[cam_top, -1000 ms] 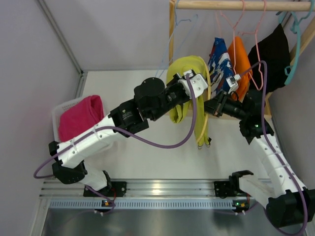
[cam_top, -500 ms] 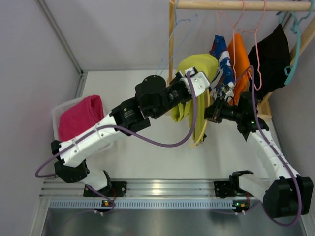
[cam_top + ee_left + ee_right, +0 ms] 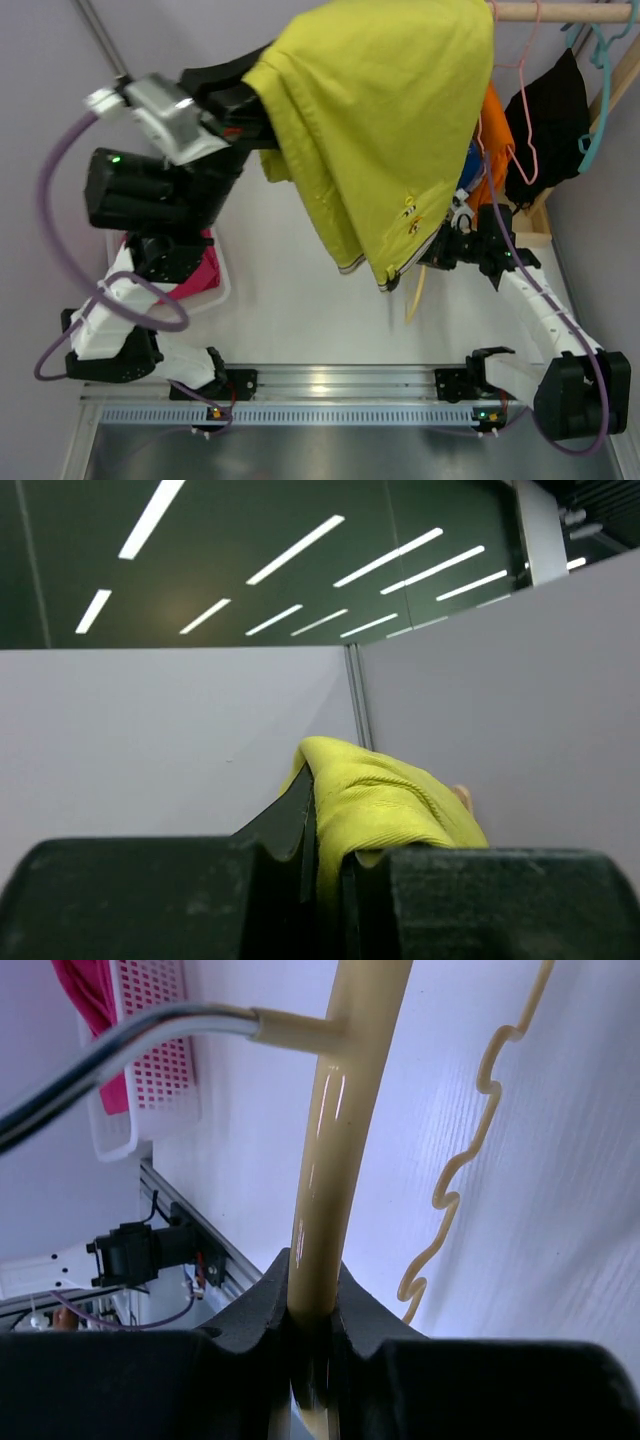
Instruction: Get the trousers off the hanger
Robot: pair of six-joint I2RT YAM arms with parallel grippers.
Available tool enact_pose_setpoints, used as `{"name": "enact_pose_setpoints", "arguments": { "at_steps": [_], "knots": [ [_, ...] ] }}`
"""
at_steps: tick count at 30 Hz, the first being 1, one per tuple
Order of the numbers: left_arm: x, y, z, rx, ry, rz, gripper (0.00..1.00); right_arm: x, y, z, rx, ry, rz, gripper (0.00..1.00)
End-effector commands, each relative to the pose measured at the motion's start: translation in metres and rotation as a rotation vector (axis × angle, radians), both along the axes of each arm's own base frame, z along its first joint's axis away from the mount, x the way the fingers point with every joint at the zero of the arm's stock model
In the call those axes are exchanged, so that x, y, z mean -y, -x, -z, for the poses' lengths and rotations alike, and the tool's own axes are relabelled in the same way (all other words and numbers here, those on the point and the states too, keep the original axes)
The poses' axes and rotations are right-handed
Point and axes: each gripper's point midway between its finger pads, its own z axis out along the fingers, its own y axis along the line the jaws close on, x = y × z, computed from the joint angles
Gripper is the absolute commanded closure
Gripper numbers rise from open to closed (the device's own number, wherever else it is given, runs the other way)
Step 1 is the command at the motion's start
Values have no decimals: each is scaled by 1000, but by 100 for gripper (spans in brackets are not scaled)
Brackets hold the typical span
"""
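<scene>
High at the left, the left gripper [image 3: 250, 100] is clamped on the lime trousers [image 3: 390, 130], which drape across the far centre. At the right, the right gripper [image 3: 312, 1310] pinches the cream hanger [image 3: 335, 1160].

**Setting:** robotics laboratory test cell.

**Indicators:**
- The left arm [image 3: 150, 190] and right arm [image 3: 545, 305] are bolted to an aluminium rail [image 3: 330, 382] at the near edge of a white desk [image 3: 300, 310].
- Purple cables [image 3: 44, 205] run in open loops along the arms.
- Plain grey partition panels [image 3: 200, 40] stand around the desk.
- Above the panels, the left wrist view shows a dark ceiling with linear strip lights [image 3: 290, 550].
- The household items are a wooden clothes rail [image 3: 560, 12] carrying hangers [image 3: 596, 120], and a plastic mesh basket [image 3: 150, 1060].
</scene>
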Motion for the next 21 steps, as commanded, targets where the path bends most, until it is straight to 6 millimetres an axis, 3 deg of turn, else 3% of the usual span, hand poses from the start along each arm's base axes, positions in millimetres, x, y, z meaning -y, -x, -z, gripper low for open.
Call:
{"name": "enact_pose_setpoints", "arguments": {
  "at_steps": [1, 2, 4, 6, 7, 9, 11, 16, 18, 19, 21],
  "knots": [
    [-87, 44, -49, 112, 272, 39, 100, 5, -12, -29, 168, 38, -21, 100],
    [-79, 39, -38, 93, 237, 36, 100, 5, -12, -33, 176, 41, -25, 100],
    [-95, 41, -33, 78, 235, 12, 100, 6, -14, -35, 192, 52, -38, 100],
    [-91, 32, -16, 40, 180, -28, 100, 5, -16, -41, 207, 57, -49, 100],
    [-106, 33, -12, 25, 186, -59, 100, 5, -16, -41, 201, 58, -52, 100],
    [-105, 20, 8, -12, 146, -101, 100, 5, -19, -43, 208, 60, -58, 100],
    [-135, 15, 16, -33, 174, -164, 100, 5, -19, -41, 203, 61, -59, 100],
    [-179, 11, 52, -62, 167, -304, 100, 5, -22, -38, 194, 69, -62, 100],
    [-201, 6, 63, -94, 180, -405, 100, 5, -24, -39, 195, 68, -61, 100],
    [-217, 12, 67, -87, 194, -452, 100, 4, -25, -38, 191, 68, -64, 100],
    [-239, 0, 88, -131, 207, -593, 100, 4, -26, -39, 189, 66, -63, 100]
  ]
}}
